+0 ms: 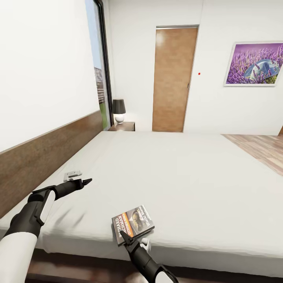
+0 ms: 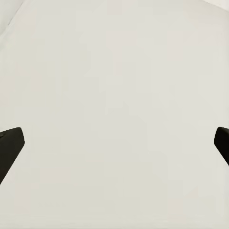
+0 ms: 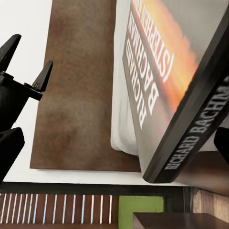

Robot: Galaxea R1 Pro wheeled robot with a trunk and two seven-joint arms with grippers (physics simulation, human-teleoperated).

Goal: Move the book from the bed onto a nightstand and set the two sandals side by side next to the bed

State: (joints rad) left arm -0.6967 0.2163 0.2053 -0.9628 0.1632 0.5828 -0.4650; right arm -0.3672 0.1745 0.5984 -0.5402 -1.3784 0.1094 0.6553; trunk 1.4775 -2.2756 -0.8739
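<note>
The book [image 1: 133, 223], dark-covered with an orange band, lies at the near edge of the bed's pale mattress [image 1: 177, 173]. My right gripper [image 1: 125, 236] is at the book's near corner. In the right wrist view it is open [image 3: 114, 148], and the spine of the book [image 3: 191, 138], lettered "RICHARD BACHMAN", lies between its spread fingers. My left gripper [image 1: 84, 182] hovers open over the mattress beside the brown headboard [image 1: 43, 157]; the left wrist view has bare mattress between its fingers [image 2: 10, 143]. One nightstand [image 1: 122, 126] stands at the far end of the headboard. The sandals are out of view.
A dark-shaded lamp [image 1: 118, 111] sits on the nightstand beside a tall window [image 1: 101, 74]. A small grey-white part of my own wrist shows near my left gripper. A brown door [image 1: 173, 78], a lavender picture [image 1: 253, 63] and wood floor [image 1: 259, 149] lie beyond the bed.
</note>
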